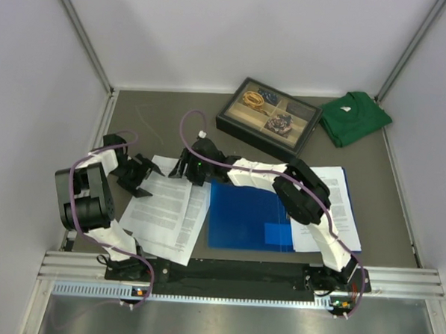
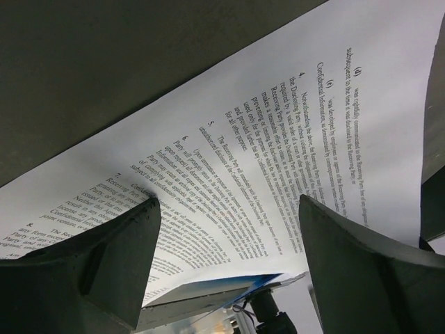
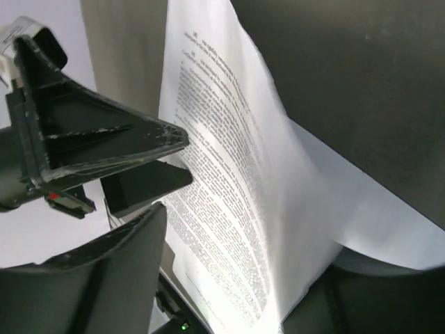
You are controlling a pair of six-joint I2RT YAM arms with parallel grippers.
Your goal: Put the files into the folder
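Observation:
The files [image 1: 168,209] lie as a loose stack of printed white sheets at the left of the table. More sheets [image 1: 340,207] rest on the right half of the open blue folder [image 1: 250,213]. My left gripper [image 1: 141,179] is open over the stack's far left corner. In the left wrist view, printed paper [image 2: 278,139] curves between the spread fingers [image 2: 104,264] of the left gripper [image 2: 229,202], and the folder's edge [image 2: 236,289] shows below. My right gripper [image 1: 187,167] is open at the stack's far right corner. In the right wrist view a sheet [image 3: 229,181] bends up between the jaws of the right gripper [image 3: 247,236].
A black-framed compartment tray [image 1: 268,117] stands at the back centre, and a green folded shirt [image 1: 354,118] lies at the back right. White walls enclose the table. A metal rail [image 1: 240,276] runs along the near edge. The left gripper [image 3: 104,146] shows close in the right wrist view.

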